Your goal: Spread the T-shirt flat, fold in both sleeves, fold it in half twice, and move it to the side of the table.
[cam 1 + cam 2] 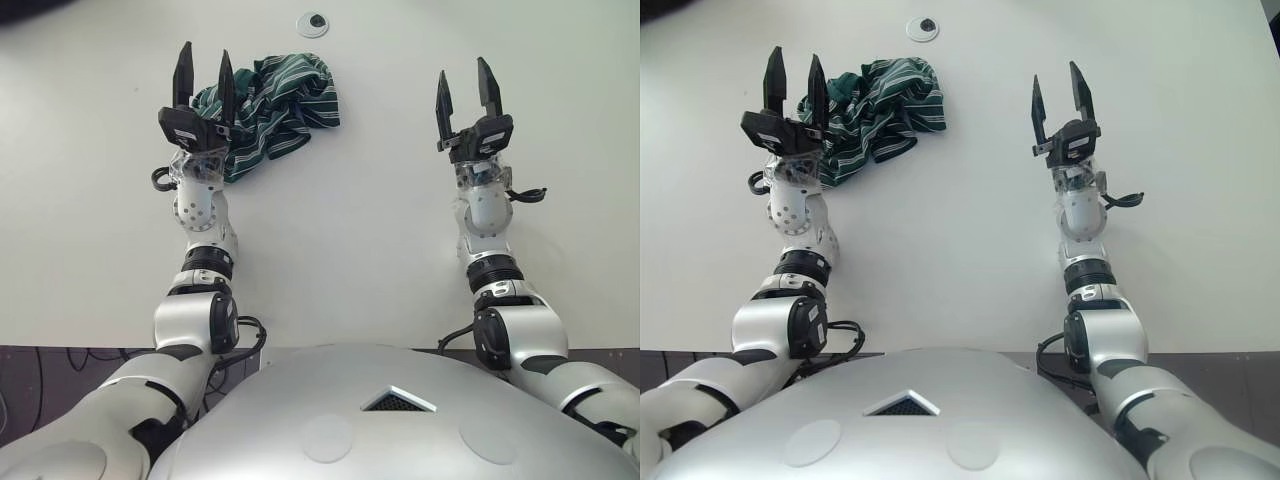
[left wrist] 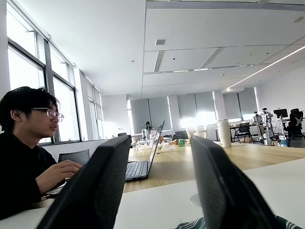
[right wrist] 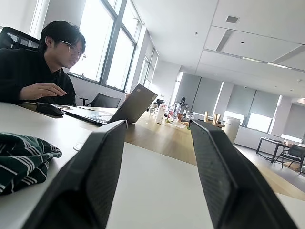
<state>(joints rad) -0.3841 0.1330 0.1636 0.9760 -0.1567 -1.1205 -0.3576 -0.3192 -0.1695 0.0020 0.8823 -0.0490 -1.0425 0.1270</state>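
Both your left gripper [image 1: 205, 60] and right gripper [image 1: 462, 72] stand spread. The crumpled green-striped cloth T-shirt [image 1: 282, 100] lies upper left.

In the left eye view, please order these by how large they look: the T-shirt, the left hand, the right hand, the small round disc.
1. T-shirt
2. left hand and right hand: alike, not ranked
3. round disc

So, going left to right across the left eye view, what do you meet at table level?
left gripper, open, at the shirt's left edge → crumpled green striped T-shirt → bare table → right gripper, open
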